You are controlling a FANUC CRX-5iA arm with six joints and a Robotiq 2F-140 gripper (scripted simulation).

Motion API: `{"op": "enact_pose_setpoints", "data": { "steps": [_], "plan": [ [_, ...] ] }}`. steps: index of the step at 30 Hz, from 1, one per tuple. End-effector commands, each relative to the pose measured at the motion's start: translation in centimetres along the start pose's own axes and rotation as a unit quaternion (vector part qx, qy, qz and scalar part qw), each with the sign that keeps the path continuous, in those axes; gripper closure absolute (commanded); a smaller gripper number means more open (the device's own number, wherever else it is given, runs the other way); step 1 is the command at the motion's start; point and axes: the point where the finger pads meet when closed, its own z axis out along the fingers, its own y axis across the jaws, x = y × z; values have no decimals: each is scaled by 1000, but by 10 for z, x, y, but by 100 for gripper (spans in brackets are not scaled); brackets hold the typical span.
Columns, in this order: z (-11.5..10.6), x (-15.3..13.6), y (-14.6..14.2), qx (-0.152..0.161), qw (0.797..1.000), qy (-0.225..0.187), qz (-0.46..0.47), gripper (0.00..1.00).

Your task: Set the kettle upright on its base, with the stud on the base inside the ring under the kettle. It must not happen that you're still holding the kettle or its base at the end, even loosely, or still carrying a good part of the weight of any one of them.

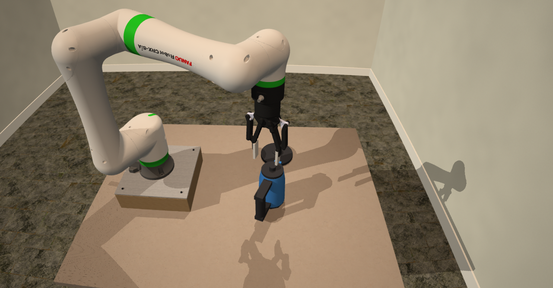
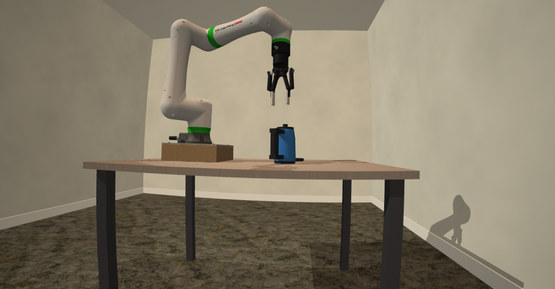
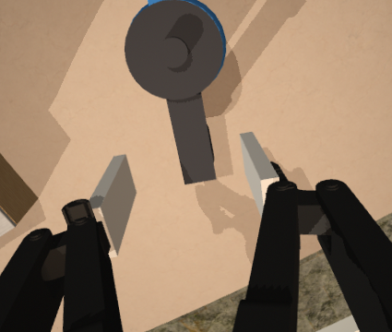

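The blue kettle [image 1: 272,188] stands upright on the table top, with a dark lid and knob on top and a black handle [image 1: 262,203] facing the front. It also shows in the exterior view [image 2: 284,144] and from above in the wrist view [image 3: 173,50]. The black round base [image 1: 274,154] lies flat on the table just behind the kettle, apart from it; only its edge shows in the exterior view [image 2: 299,159]. My gripper [image 1: 265,154] [image 2: 280,102] hangs well above the kettle, pointing down, fingers half apart with nothing between them [image 3: 186,172].
The arm's wooden mounting block [image 1: 160,181] stands at the table's left. The table's right edge lies well away from the room wall. In the wrist view a table edge and the floor [image 3: 343,290] show below the fingers.
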Motion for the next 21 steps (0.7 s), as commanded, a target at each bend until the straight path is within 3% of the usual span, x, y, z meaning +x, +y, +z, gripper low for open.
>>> {"op": "enact_pose_setpoints", "data": {
  "steps": [1,21],
  "plan": [
    [0,0,0,0,1000,0,0,53],
    [0,0,0,0,1000,0,0,53]
  ]
}}
